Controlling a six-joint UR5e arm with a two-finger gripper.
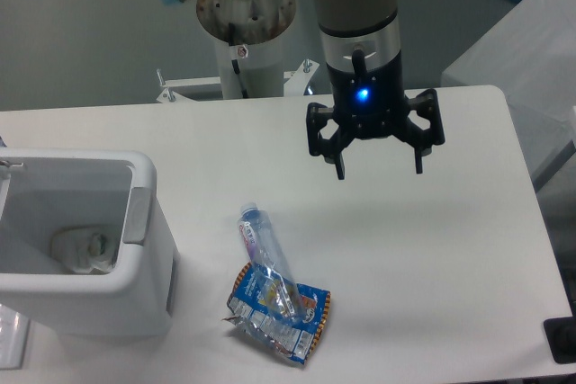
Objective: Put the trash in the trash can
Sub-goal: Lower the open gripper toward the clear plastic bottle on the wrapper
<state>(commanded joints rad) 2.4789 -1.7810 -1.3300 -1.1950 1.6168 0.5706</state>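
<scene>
— Trash position?
— Bottle [263,245] is seen lying across the foil snack bag [279,310] on the surface [432,249], just right of the trash can [85,249].
— End effector [379,167]?
— Fingers are spread apart, nothing held, raised well above the trash.

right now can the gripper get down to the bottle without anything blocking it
Probably yes. The gripper hangs open above bare table, up and to the right of the bottle. Nothing stands between them. The bottle lies partly on the snack bag, its top side uncovered.
</scene>
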